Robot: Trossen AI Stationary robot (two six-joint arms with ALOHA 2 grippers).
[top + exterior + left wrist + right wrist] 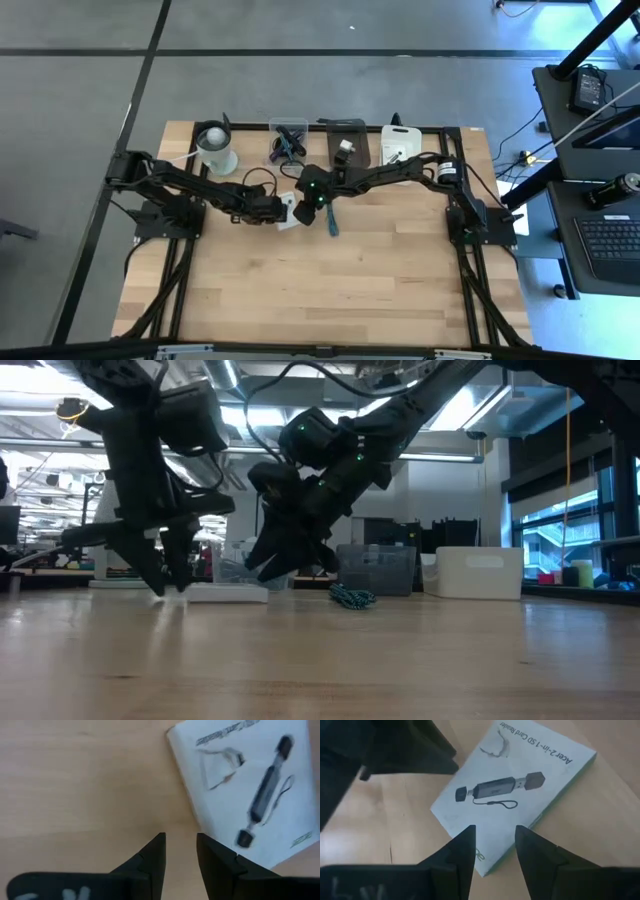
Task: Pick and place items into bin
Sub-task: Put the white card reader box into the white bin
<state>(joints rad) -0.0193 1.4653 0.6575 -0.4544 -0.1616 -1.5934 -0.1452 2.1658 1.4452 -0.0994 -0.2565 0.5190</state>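
Note:
A flat white card reader box (288, 213) with black print lies on the wooden table (300, 290), also seen close up (515, 795) (245, 785) (228, 592). My left gripper (179, 842) points steeply down, open, over bare wood just beside the box's edge (277, 208). My right gripper (495, 835) slants down from the right, open, above one corner of the box (302, 205). A teal strap (330, 220) lies bunched on the table just right of them (352, 597).
Along the far edge stand a clear bin (272, 130) holding purple straps, a black bin (332, 140) and a white bin (385, 135). A white lamp (215, 150) stands at the far left. The near half of the table is bare wood.

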